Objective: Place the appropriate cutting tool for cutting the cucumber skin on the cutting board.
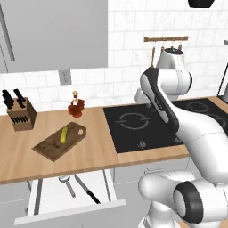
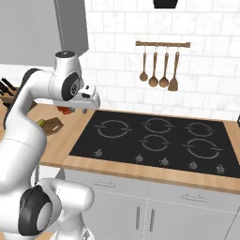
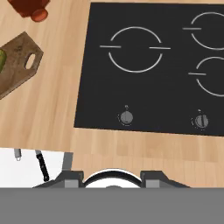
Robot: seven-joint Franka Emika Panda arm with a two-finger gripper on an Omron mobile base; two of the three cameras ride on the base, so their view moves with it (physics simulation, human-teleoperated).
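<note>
The gripper (image 2: 88,110) hangs above the counter at the near left corner of the cooktop (image 1: 142,127), well apart from everything the task needs. Its jaws appear empty; how wide they stand cannot be told, since the hand view shows little more than the finger tips at its lower edge.

The peeler (image 1: 67,182) lies in the open drawer (image 1: 67,209) just below the cutting board (image 1: 53,149), its loop head toward the counter edge. Close beside it, on the side nearer the cooktop, lies the black-handled knife (image 1: 87,189). The cucumber (image 1: 64,134) rests on the cutting board, roughly at its middle.

The likely trouble is the pairing in the drawer: the two tools sit so near each other that a descent slightly off toward the cooktop could close on the knife instead, or nudge the peeler aside. The peeler's slim handle lies flat on the drawer floor, so a shallow grasp may slip. The counter edge overhanging the drawer also crowds the approach, and a careless release could knock the cucumber off the board
</note>
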